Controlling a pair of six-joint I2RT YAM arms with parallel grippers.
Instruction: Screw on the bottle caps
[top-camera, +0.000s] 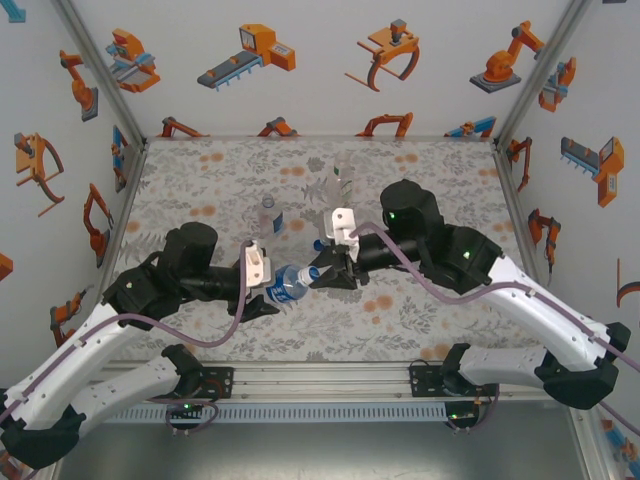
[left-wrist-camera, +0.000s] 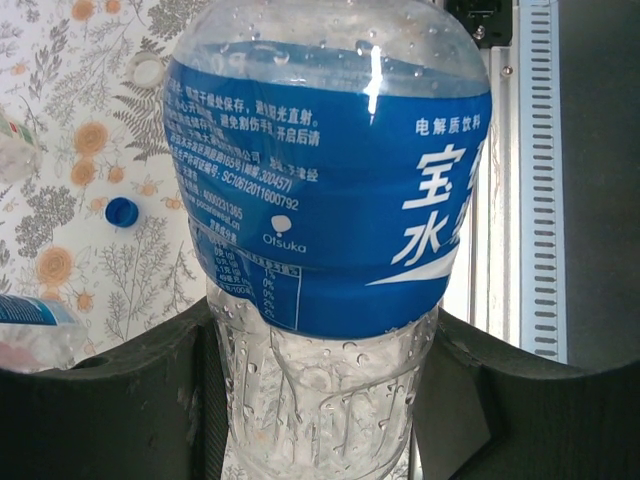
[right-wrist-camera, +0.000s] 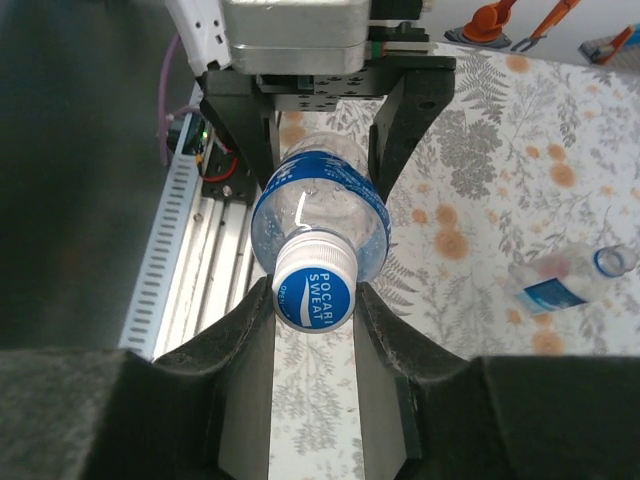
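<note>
Left gripper (left-wrist-camera: 320, 400) clamped squat bottle (left-wrist-camera: 330, 180), right gripper (right-wrist-camera: 315, 310) pinched white cap (right-wrist-camera: 314, 286) on its neck; blue cap (left-wrist-camera: 122, 212) and other white cap (left-wrist-camera: 148, 70) lay loose, likely two bottles left to do.

We find the squat bottle (top-camera: 290, 283) between the left gripper (top-camera: 272, 291) and the right gripper (top-camera: 322, 272), its cap (right-wrist-camera: 314, 289) between the right fingers. The slim bottle (top-camera: 268, 212) and tall bottle (top-camera: 340, 184) stand behind it.
</note>
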